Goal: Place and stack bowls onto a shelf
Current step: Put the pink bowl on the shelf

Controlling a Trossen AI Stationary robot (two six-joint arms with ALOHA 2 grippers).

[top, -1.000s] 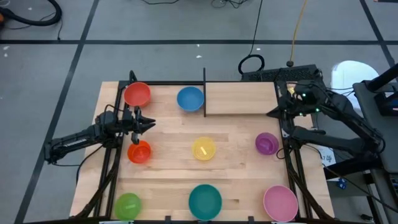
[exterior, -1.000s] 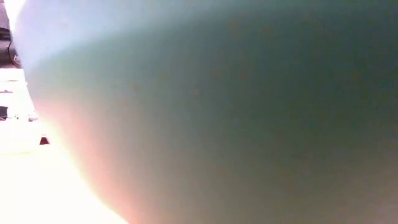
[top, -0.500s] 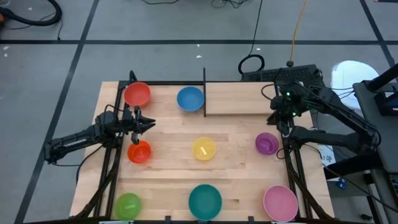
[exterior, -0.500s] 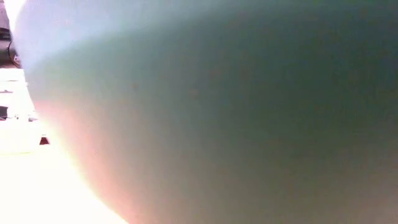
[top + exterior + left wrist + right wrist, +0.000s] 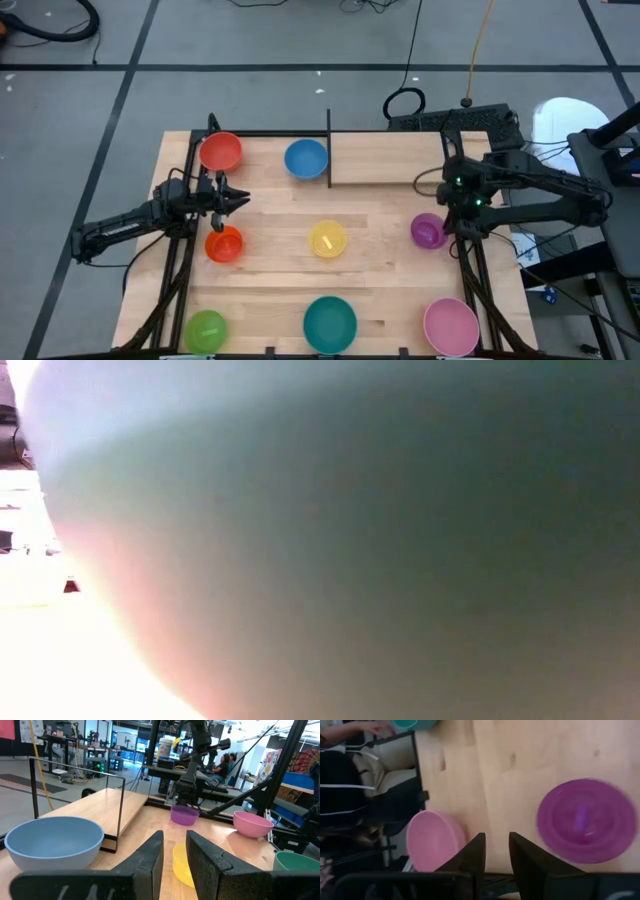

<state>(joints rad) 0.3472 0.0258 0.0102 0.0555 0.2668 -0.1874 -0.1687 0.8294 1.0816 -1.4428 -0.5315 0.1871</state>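
The right gripper [image 5: 452, 212] is held empty with fingers slightly parted just beside the purple bowl [image 5: 428, 231], in front of the shelf's right end, while the left gripper [image 5: 238, 199] is parked part-open between the red bowl [image 5: 221, 152] and orange bowl [image 5: 224, 244].

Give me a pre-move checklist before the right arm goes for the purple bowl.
1. Right gripper open: ok, a gap shows between its fingers and nothing is in it.
2. Right gripper near the purple bowl: ok, it hangs just beside the bowl, not yet centred over the rim.
3. Purple bowl upright and free: ok, it stands alone on the table.
4. Shelf has room: ok, no bowl is on its board.
5. Left gripper out of the way: ok, it waits between the red bowl and the orange bowl.
6. Low view usable: not ok, the teal bowl fills it.
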